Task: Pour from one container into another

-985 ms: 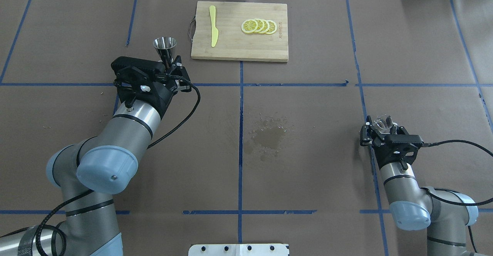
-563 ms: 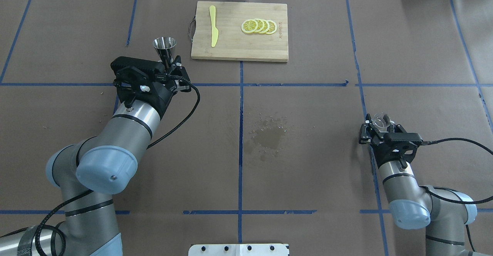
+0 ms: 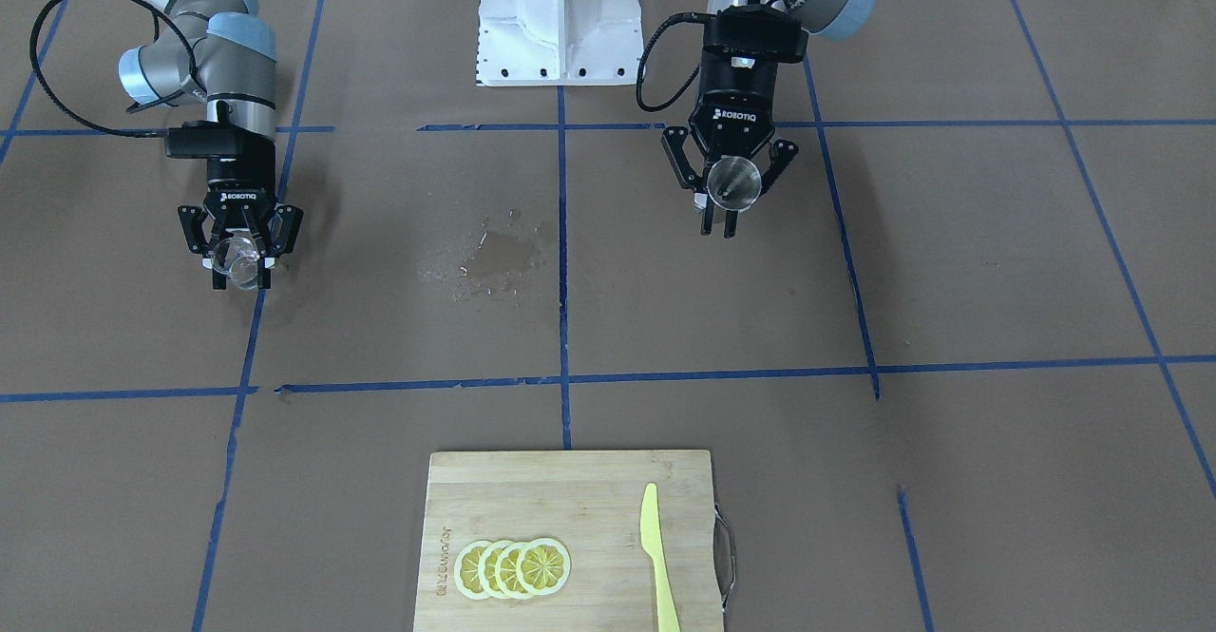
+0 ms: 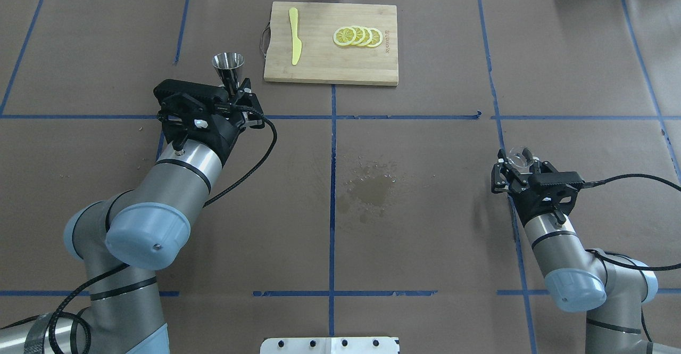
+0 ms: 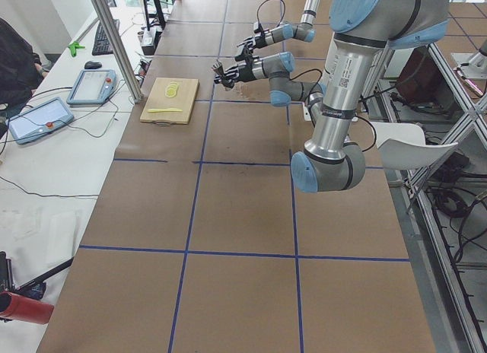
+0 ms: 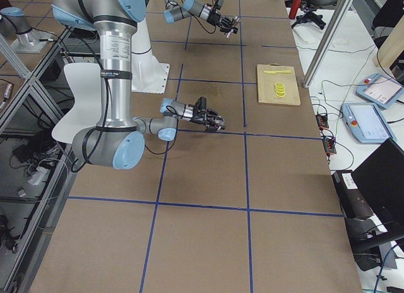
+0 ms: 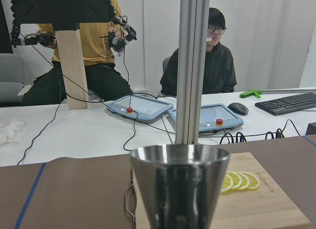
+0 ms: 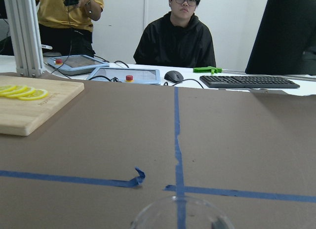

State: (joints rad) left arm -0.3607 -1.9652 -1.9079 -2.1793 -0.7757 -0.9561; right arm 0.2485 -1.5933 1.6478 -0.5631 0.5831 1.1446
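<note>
While level, right hand (image 4: 516, 162) around glass (image 4: 520, 156).

The cutting board (image 4: 319, 64) lies at the far middle of the table (image 4: 425, 237). On it, the knife (image 4: 294, 35) lies towards the robot's left and the lemon slices (image 4: 357, 36) overlap in a row towards its right. The metal cup (image 4: 228, 62) is upright in the left gripper (image 3: 718, 225), near the board's left side. The glass (image 4: 518, 156) is in the right gripper (image 3: 239, 280), well apart on the right. A wet patch (image 4: 372, 189) lies between them, nearer the robot than the board
</note>
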